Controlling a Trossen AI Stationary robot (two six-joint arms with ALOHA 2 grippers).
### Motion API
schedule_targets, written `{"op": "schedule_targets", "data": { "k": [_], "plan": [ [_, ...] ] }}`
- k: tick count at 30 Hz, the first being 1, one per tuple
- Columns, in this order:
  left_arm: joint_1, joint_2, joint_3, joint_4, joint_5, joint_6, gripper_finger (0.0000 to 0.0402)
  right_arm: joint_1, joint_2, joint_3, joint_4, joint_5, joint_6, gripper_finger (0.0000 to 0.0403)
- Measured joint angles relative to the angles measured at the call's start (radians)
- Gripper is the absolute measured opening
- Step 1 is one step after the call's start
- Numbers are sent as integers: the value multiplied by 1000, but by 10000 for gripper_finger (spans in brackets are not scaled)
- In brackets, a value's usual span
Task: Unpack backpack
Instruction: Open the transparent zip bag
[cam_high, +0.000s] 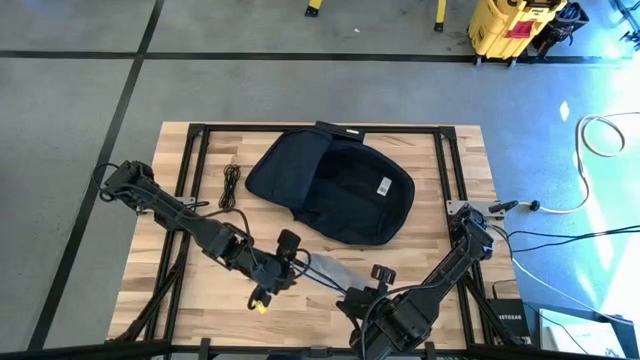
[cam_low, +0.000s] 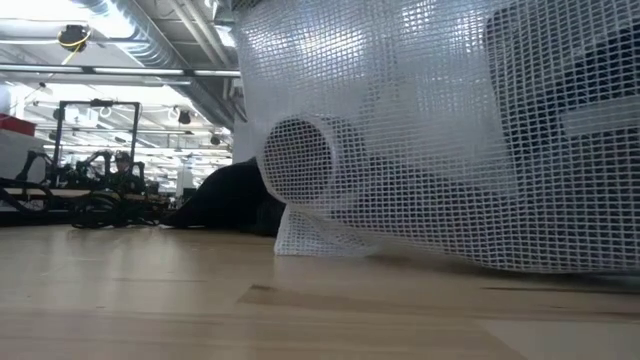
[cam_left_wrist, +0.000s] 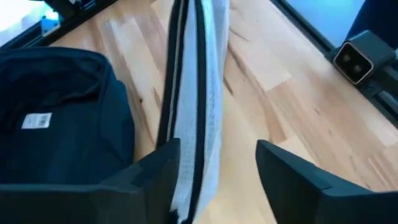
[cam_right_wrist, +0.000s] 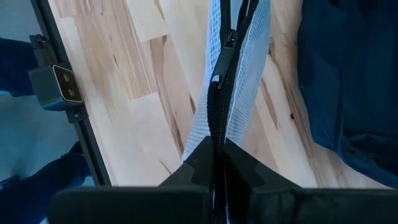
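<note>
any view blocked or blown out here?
Low view: white mesh pouch sits against the lens and hides most of the scene. High view: daylight glare on the floor at right, backpack evenly lit. Left wrist view: soft, bright corner at top left.

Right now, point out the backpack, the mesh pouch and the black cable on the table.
backpack (cam_high: 340, 195), high view, open dark interior.
mesh pouch (cam_right_wrist: 245, 68), right wrist view, white mesh beside the zipper.
black cable (cam_high: 232, 185), high view, middle of the coil.

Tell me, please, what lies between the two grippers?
A white mesh pouch spans between the left gripper and the right gripper in the high view; the right pinches its black zipper edge.
</note>
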Motion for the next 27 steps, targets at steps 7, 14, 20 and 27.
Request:
{"op": "schedule_targets", "data": {
  "k": [7, 14, 20, 27],
  "plan": [
    [-2, 20, 1, 24, 12, 0, 218, -1, 0, 0, 2, 8, 0, 1],
    [8, 56, 2, 67, 20, -21, 219, -2, 0, 0, 4, 10, 0, 1],
    [14, 123, 2, 77, 33, -21, 219, -3, 0, 0, 5, 11, 0, 1],
    [8, 128, 31, 44, 22, -11, 204, -4, 0, 0, 3, 10, 0, 1]
  ]
}}
